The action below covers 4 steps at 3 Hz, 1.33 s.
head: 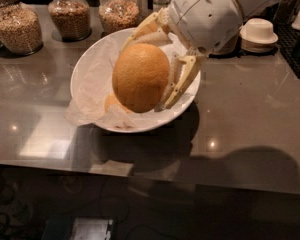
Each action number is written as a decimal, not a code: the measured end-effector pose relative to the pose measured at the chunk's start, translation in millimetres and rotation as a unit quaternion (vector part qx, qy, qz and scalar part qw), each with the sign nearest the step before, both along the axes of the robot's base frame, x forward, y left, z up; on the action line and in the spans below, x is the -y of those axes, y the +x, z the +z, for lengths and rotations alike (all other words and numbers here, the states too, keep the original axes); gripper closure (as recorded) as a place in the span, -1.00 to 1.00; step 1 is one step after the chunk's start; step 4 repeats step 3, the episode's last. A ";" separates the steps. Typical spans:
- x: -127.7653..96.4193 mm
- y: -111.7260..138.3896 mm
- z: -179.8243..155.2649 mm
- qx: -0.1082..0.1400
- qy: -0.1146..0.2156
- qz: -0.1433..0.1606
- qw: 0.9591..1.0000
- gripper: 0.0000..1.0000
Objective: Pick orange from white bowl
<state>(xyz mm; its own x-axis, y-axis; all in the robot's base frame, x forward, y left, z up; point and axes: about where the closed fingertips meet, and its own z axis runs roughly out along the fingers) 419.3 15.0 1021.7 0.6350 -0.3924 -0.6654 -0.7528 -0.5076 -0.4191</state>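
My gripper (150, 69) is shut on an orange (140, 77), a smooth oval yellow-orange fruit, and holds it up in the air in front of the white bowl (85, 69). One cream finger (182, 81) shows on the orange's right, another along its top. The bowl is wide, shallow and lined with crumpled white paper. A second orange (111, 103) lies in the bowl, mostly hidden behind the held one.
Three glass jars of grains (17, 26) stand along the back left of the grey counter (250, 114). A stack of small white bowls (258, 34) stands at the back right. The counter's front edge runs across below the bowl.
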 end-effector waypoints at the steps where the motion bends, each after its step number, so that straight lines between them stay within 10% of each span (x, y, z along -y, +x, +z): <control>1: -23.3 -40.8 12.1 0.021 0.007 0.060 0.998 1.00; 4: -37.2 -62.7 18.8 0.043 0.008 0.079 0.996 1.00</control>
